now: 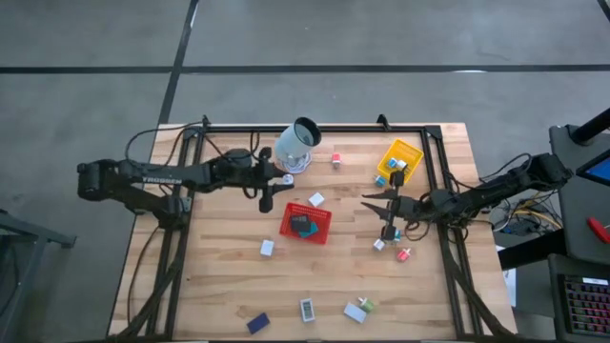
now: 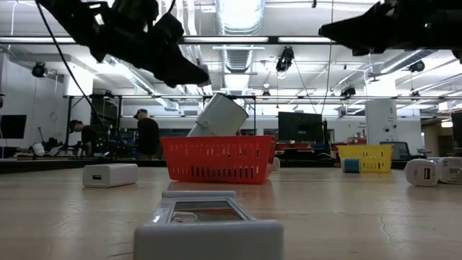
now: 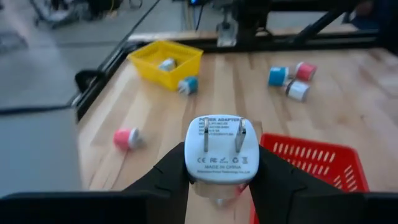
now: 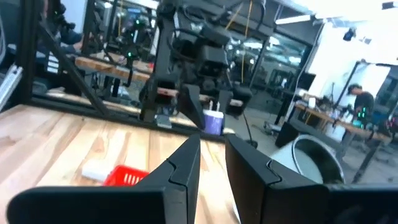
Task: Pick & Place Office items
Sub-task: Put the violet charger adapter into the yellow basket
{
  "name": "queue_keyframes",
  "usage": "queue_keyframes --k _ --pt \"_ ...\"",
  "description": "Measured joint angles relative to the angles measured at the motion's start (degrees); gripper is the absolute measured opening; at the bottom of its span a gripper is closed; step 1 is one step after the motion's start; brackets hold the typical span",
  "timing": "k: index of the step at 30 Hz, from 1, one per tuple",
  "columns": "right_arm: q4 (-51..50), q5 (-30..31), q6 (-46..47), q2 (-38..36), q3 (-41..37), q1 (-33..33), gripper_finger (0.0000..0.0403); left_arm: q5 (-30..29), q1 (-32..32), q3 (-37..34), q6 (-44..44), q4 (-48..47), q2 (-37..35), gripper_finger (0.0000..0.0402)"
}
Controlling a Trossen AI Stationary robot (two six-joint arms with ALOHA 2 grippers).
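Listing one office item in hand: a white plug-in charger block (image 3: pixel 222 151), pinched by the left tool (image 3: pixel 222 186) on its two flat sides, prongs facing the wrist camera. We place it above the desk (image 1: pixel 229 295), near the red mesh tray (image 1: pixel 306 223) and just beside the tipped pale cup (image 1: pixel 296 145).

Handling, as we judge it — a rigid plastic shell, light, smooth enough to slip if squeezed near a rounded corner. Best hold: mid-body across the flat faces, clear of the metal prongs.

The right tool (image 1: pixel 389 217) hangs over the desk between the yellow mesh tray (image 1: pixel 399 159) and a small cluster of pieces, its fingers nearly closed on nothing we can see.

Remaining stock — small blocks and flat pieces scattered over the desk, some already in both trays.
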Motion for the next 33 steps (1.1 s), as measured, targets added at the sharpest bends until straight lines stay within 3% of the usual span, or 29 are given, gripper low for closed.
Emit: queue_keyframes --k 6,13,20,33 --pt "-1.39 -4.27 2.51 0.63 0.00 -4.73 0.0069 3.23 -0.09 -1.95 0.32 11.93 6.04 0.0128" --pt "-1.18 -8.45 8.98 3.68 0.00 -11.78 0.0071 5.15 -0.13 0.95 1.25 15.99 13.96 0.0128" --pt "-1.29 -10.13 9.07 10.17 2.60 -15.51 0.0121 8.49 -0.35 7.11 3.00 16.60 19.94 0.0128" --pt "-5.17 -10.17 9.87 22.02 12.29 -16.00 0.0234 11.59 -1.21 15.75 5.55 16.55 28.53 0.0128"
